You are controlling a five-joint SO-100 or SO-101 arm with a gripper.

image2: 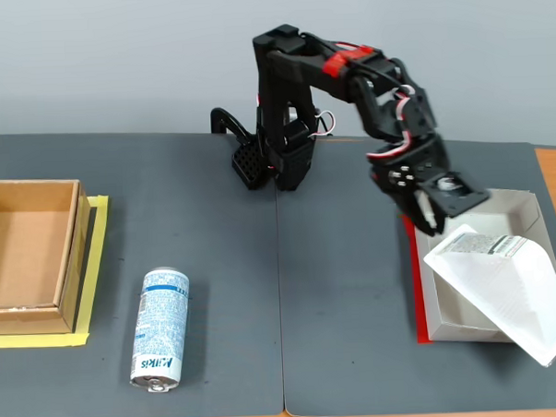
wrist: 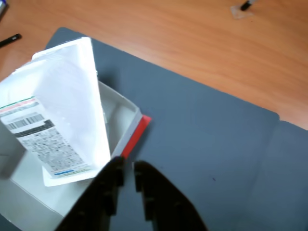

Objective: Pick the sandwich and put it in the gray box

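Observation:
The sandwich (image2: 503,286) is a white wedge pack with a printed label. It lies tilted in the gray box (image2: 529,209), its broad end sticking out over the box's front right corner in the fixed view. In the wrist view the sandwich (wrist: 57,110) leans inside the gray box (wrist: 121,120), label end towards the camera. My gripper (image2: 428,218) hangs over the box's left wall, just left of the label end. In the wrist view the gripper (wrist: 128,167) has its black fingers almost together, holds nothing, and is apart from the pack.
A red tape strip (image2: 415,286) runs along the gray box's left side on the dark mat. A blue-white can (image2: 160,329) lies at the front left. A brown cardboard box (image2: 26,256) on yellow tape stands at the far left. The arm's base (image2: 280,153) is at the back.

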